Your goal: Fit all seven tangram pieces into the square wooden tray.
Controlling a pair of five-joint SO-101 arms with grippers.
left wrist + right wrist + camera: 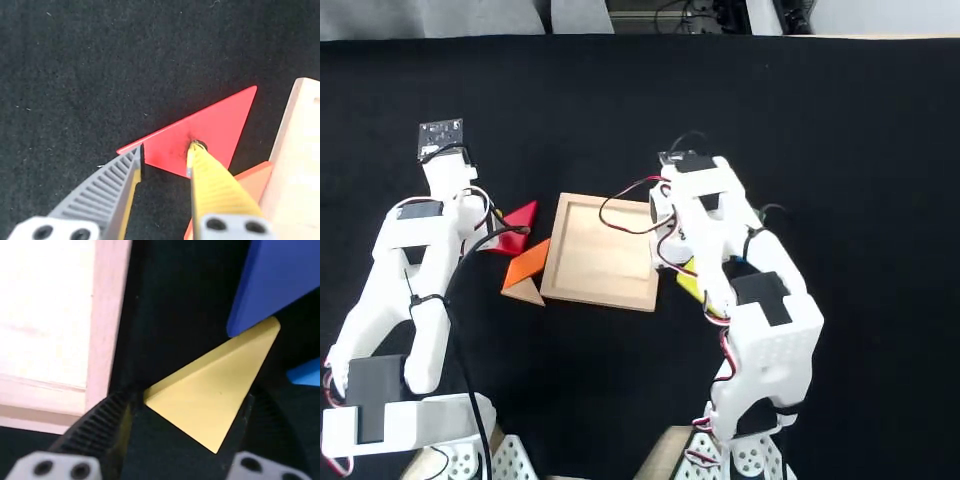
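Right gripper (189, 405) wide open, flat yellow triangle piece (215, 390) between its jaws, square wooden tray (107, 340) just beside; left gripper (167, 150) open, straddling flat red triangle piece (212, 125).

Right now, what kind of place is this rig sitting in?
Likely a robotics lab bench: a black-clothed table, the white left arm and right arm mounted side by side, and a wooden tray with a red triangle beside it.
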